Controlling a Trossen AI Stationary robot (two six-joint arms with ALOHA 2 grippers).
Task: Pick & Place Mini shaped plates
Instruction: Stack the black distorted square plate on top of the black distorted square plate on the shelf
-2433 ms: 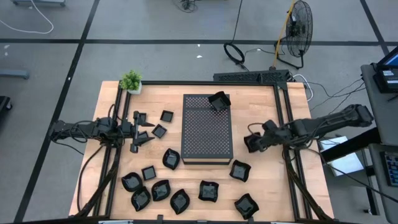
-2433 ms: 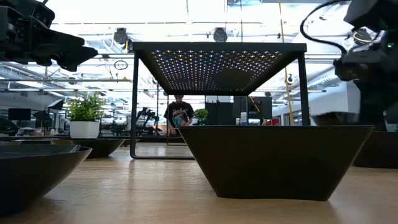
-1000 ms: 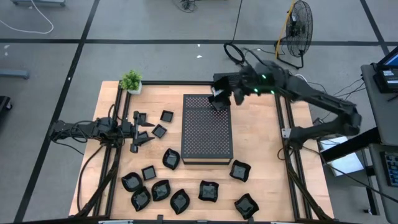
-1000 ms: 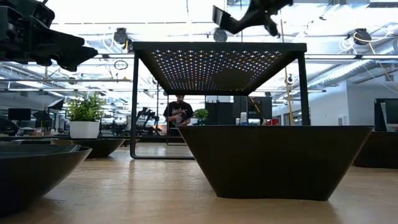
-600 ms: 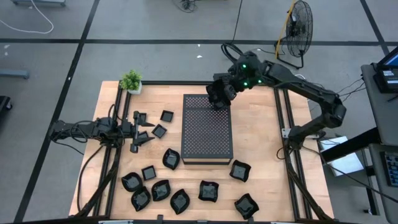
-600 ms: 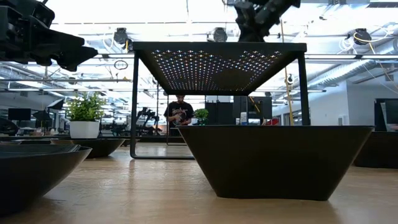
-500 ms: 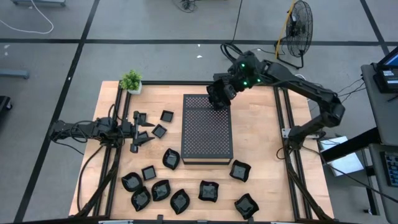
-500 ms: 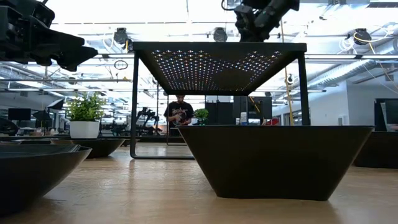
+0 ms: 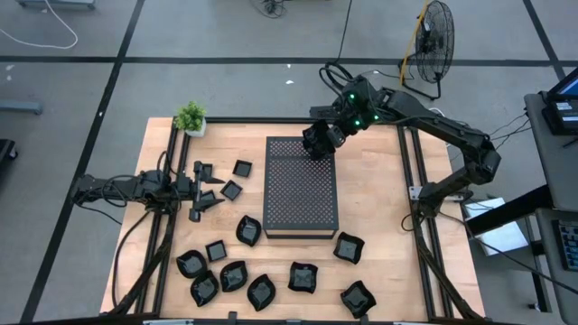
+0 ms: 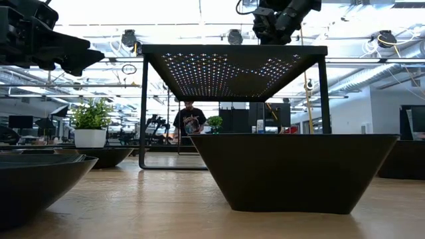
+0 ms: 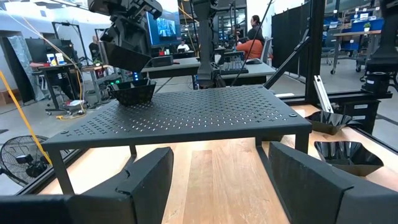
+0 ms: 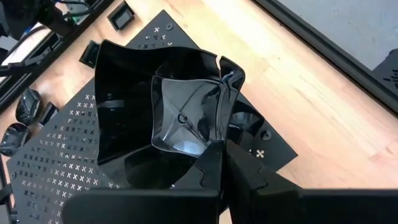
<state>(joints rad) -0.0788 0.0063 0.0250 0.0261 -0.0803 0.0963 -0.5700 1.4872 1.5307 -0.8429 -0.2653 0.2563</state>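
Wooden table (image 9: pixel 375 217) carries a perforated box (image 9: pixel 301 185), potted plant (image 9: pixel 191 117) and scattered mini plates (image 9: pixel 262 291).

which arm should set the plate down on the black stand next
Right. Its end effector already holds a plate above the stand's far corner, over a plate already there. The left end effector waits open near the table's left edge.

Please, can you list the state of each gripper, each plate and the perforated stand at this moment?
right gripper: shut on held plate, above the stand's far corner.
held plate: lifted, pinched at its rim.
plate on stand: resting upright, free.
perforated stand: standing on the table.
left gripper: open, empty, at the table's left side.
loose plates: lying on the table, untouched.
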